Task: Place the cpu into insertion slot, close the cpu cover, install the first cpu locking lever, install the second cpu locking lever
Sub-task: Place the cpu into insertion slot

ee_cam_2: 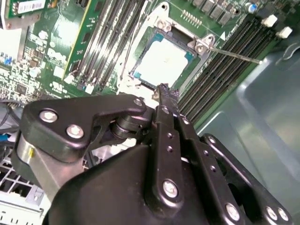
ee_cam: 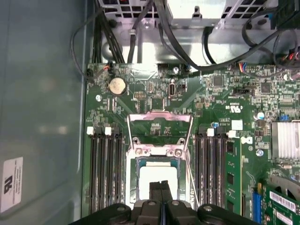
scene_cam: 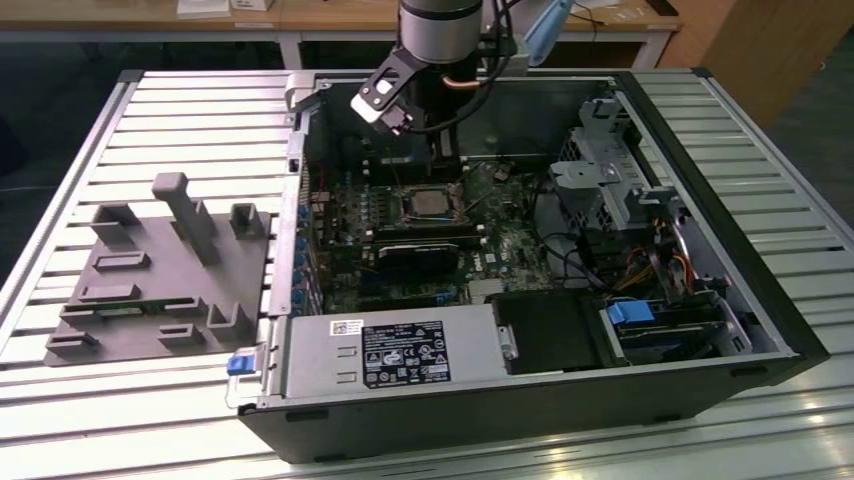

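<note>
1. The chip (ee_cam: 158, 176) is seated in the socket (ee_cam: 131, 183). The cover (ee_cam: 159, 115) is seen flipped open just beyond the socket's hinge edge.
2. The gripper (ee_cam: 161, 185) is clenched on nothing, with its tips over the socket's near edge.
3. Judged: the cover is best swung down slowly, the chip left untouched and the lever (ee_cam_2: 234, 54) kept clear.

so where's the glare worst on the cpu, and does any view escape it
First wrist view: the cpu top is blown out to plain white. Second wrist view: the cpu is washed pale but keeps some tone. Exterior view: the cpu reads even grey, no glare; the bright streaks fall on the slatted table instead.
</note>
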Robot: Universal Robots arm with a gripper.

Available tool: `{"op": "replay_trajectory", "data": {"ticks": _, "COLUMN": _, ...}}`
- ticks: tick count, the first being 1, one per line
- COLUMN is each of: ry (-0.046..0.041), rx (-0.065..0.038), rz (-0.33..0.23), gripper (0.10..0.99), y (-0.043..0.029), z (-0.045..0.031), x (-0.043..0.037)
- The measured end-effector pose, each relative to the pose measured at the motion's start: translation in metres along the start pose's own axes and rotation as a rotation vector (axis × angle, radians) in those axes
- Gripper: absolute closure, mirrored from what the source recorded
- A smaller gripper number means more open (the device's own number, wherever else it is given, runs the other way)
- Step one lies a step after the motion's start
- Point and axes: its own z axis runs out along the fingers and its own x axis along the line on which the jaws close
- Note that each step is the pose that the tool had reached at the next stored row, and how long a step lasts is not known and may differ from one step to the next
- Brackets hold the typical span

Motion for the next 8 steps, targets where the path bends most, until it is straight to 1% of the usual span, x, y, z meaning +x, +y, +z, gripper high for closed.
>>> {"op": "replay_trajectory", "data": {"ticks": 3, "ry": 0.0001, "rx": 0.000, "rz": 0.000, "gripper": 0.980, "y": 0.0003, "z": -0.0032, "x": 0.0001}}
{"op": "replay_trajectory", "data": {"ticks": 8, "ry": 0.0003, "rx": 0.000, "rz": 0.000, "gripper": 0.980, "y": 0.0003, "z": -0.0034, "x": 0.0002}}
